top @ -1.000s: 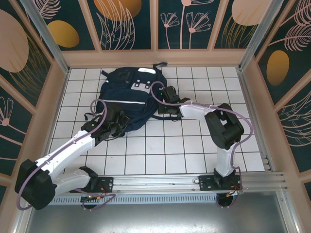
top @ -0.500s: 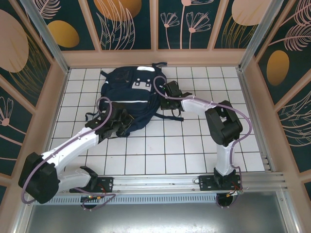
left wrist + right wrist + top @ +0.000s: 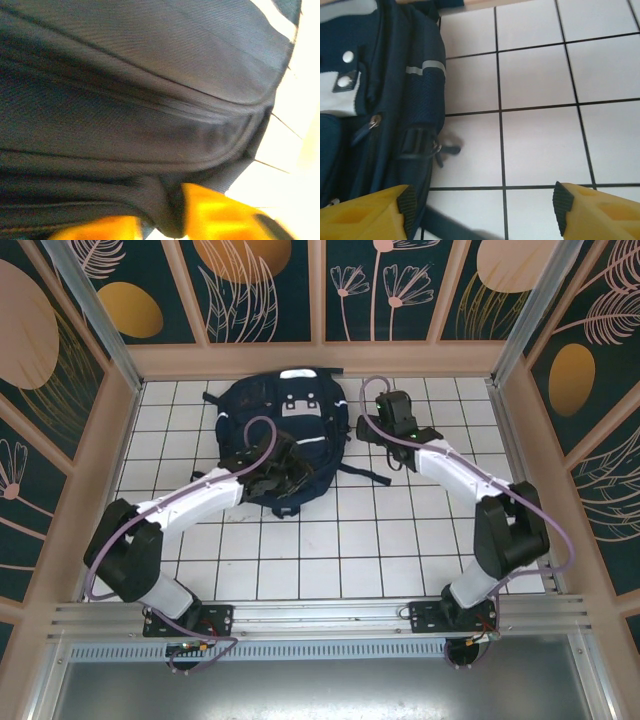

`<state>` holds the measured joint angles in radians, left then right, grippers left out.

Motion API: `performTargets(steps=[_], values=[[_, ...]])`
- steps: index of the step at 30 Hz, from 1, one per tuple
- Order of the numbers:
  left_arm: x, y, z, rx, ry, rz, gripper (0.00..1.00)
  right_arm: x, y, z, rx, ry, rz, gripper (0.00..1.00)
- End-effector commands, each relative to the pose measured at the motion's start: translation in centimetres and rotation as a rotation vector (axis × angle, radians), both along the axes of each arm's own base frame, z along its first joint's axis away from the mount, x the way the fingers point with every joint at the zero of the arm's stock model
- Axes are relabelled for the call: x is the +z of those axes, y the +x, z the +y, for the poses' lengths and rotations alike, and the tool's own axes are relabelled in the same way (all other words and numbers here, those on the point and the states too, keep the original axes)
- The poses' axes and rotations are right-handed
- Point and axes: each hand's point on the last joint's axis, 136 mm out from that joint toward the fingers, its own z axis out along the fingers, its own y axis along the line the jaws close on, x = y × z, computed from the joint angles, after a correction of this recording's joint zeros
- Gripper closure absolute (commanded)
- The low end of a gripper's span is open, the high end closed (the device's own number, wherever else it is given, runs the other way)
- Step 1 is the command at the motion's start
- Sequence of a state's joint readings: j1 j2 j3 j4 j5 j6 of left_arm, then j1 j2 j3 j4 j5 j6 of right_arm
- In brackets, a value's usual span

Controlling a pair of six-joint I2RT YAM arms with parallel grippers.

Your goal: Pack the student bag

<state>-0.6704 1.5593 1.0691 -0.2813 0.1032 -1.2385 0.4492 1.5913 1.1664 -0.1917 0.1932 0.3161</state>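
The student bag (image 3: 285, 415), dark navy with a white stripe and a grey-white patch, lies at the back middle of the tiled table. My left gripper (image 3: 288, 476) is on the bag's near end. In the left wrist view its yellow fingers (image 3: 215, 210) stand apart, open, with a fold of navy bag fabric (image 3: 150, 75) bulging between them (image 3: 160, 220). My right gripper (image 3: 388, 420) hovers just right of the bag, open wide over bare tile (image 3: 482, 205). The bag's side pocket (image 3: 422, 100) lies by its left finger (image 3: 370, 212).
A loose bag strap (image 3: 365, 475) trails onto the tiles at the right. Wooden walls (image 3: 320, 360) close in the back and both sides. An aluminium rail (image 3: 330, 615) runs along the near edge. White tiles (image 3: 330, 540) lie bare in front and to the right.
The bag has turned more upright. Both arms swung back. The right gripper opened and drew off to the right; the left gripper's fingers parted.
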Motion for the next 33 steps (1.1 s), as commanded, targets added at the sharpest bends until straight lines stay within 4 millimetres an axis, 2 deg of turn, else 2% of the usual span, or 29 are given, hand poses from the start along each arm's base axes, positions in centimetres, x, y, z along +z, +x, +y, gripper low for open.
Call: performTargets(steps=[1,4,5,7,8,11,13,16,19,21,25,28,33], values=[[5.5,2.5,-2.6,-0.075,-0.069,-0.18,0.42,0.5,-1.1,-2.8,-0.072,0.017,0.008,0.21],[6.8,2.9,-2.1,-0.084,-0.017,-0.218,0.19,1.9,-1.8,-4.5,-0.094,0.076,-0.025,0.09],[7.4,2.9,-2.0,-0.087,-0.01,-0.231,0.14,2.5,-2.0,-5.1,-0.107,0.098,-0.047,0.03],[8.8,3.2,-1.5,-0.088,0.02,-0.269,0.05,3.2,-2.4,-6.9,-0.153,0.132,-0.104,0.01],[9.4,3.4,-1.2,-0.083,0.039,-0.284,0.02,3.5,-2.6,-7.7,-0.172,0.142,-0.131,0.01],[11.8,4.2,0.1,-0.065,0.106,-0.354,0.01,4.3,-3.2,-9.2,-0.178,0.133,-0.24,0.01],[12.9,5.1,2.0,-0.031,0.187,-0.395,0.02,4.9,-3.7,-9.6,-0.158,0.1,-0.317,0.01],[13.1,6.9,7.0,0.059,0.359,-0.423,0.01,4.9,-4.3,-10.7,-0.168,0.019,-0.378,0.01],[12.6,8.5,13.5,0.176,0.519,-0.424,0.02,4.0,-4.6,-12.6,-0.226,-0.075,-0.381,0.01],[12.7,9.1,18.0,0.28,0.645,-0.461,0.01,3.4,-4.8,-14.2,-0.286,-0.102,-0.376,0.01],[12.3,9.2,24.2,0.387,0.828,-0.544,0.02,2.5,-5.5,-16.1,-0.338,-0.149,-0.399,0.01],[10.7,9.0,28.5,0.468,0.926,-0.538,0.01,1.3,-5.9,-17.4,-0.365,-0.206,-0.387,0.01],[5.4,8.2,33.1,0.504,1.033,-0.457,0.02,-0.1,-5.8,-19.2,-0.404,-0.212,-0.415,0.01]])
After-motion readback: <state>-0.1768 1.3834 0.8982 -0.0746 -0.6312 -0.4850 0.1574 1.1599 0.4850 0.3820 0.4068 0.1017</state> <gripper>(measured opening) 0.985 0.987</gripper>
